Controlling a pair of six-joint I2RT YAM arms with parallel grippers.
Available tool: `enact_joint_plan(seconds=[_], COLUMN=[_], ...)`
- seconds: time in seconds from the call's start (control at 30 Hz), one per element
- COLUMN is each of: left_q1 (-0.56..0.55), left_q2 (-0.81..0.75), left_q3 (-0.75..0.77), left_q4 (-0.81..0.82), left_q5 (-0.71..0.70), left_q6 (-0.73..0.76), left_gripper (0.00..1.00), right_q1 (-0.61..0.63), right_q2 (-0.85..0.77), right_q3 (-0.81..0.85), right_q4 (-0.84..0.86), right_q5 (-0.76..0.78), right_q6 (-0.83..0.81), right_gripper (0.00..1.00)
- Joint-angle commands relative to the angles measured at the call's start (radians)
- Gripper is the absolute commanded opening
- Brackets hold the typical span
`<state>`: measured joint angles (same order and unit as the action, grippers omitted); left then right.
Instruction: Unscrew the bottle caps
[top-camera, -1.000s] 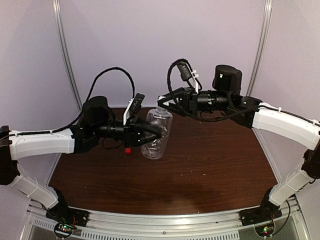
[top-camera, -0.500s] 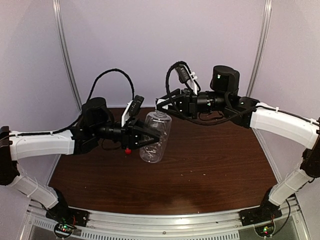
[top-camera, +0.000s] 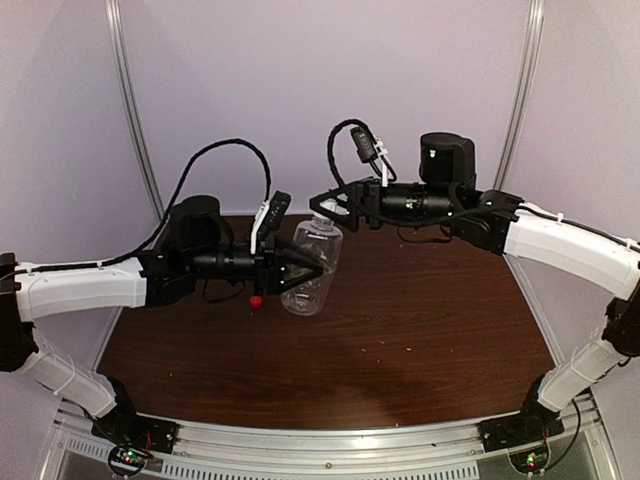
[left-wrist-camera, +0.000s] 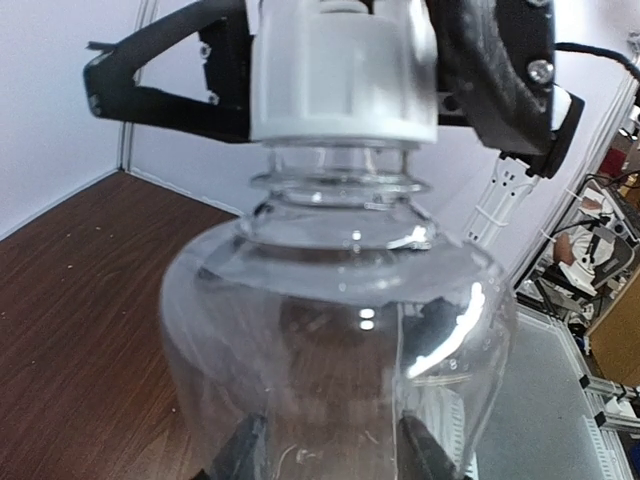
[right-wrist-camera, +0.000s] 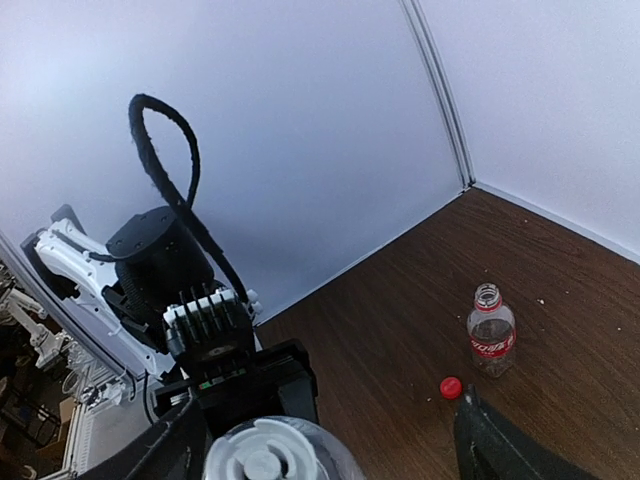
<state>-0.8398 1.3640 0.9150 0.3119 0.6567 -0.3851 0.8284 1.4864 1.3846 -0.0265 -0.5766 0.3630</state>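
Only the right wrist view shows the slim bottle (right-wrist-camera: 491, 335) standing uncapped on the bench (right-wrist-camera: 560, 270), red cap (right-wrist-camera: 451, 387) just beside it; from above, the left arm hides that bottle. The left hand (top-camera: 300, 272) pinches the wide bottle (top-camera: 318, 245) by its body, slightly tilted, its white cap (left-wrist-camera: 343, 70) on the neck between the spread fingers of the right hand (top-camera: 322, 207), which stand clear of it. The wide bottle's base is cut off in both wrist views, so whether it touches the bench is unclear.

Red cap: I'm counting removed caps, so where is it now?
In the right wrist view the red cap lies on the table beside the uncapped red-labelled bottle, on the table's left side.
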Motion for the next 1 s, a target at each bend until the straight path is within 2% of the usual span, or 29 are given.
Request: enact_joint_plan(seconds=[0.0, 0.17, 0.33, 0.5, 0.77, 0.97], left_q1=[-0.005, -0.005, -0.005, -0.006, -0.006, -0.006], left_q2=[-0.028, -0.019, -0.011, -0.015, -0.017, -0.020], left_q3=[0.044, 0.048, 0.051, 0.051, 0.048, 0.043], left_q4=[-0.033, -0.041, -0.042, -0.043, -0.045, -0.050], left_q5=[-0.126, -0.175, -0.188, -0.198, -0.199, -0.212], left_q6=[0.033, 0.023, 0.013, 0.014, 0.017, 0.021], left_gripper=[0.22, 0.22, 0.22, 0.22, 0.22, 0.22], right_q1=[0.042, 0.087, 0.111, 0.120, 0.123, 0.122], right_q2=[-0.051, -0.027, 0.002, 0.018, 0.048, 0.049], right_q3=[0.049, 0.101, 0.125, 0.133, 0.147, 0.139], right_q4=[-0.053, -0.138, -0.181, -0.204, -0.215, -0.192], right_q5=[0.239, 0.384, 0.439, 0.465, 0.451, 0.419], right_q6=[0.053, 0.071, 0.072, 0.070, 0.070, 0.069], right_gripper=[0.86, 0.86, 0.85, 0.81, 0.63, 0.42])
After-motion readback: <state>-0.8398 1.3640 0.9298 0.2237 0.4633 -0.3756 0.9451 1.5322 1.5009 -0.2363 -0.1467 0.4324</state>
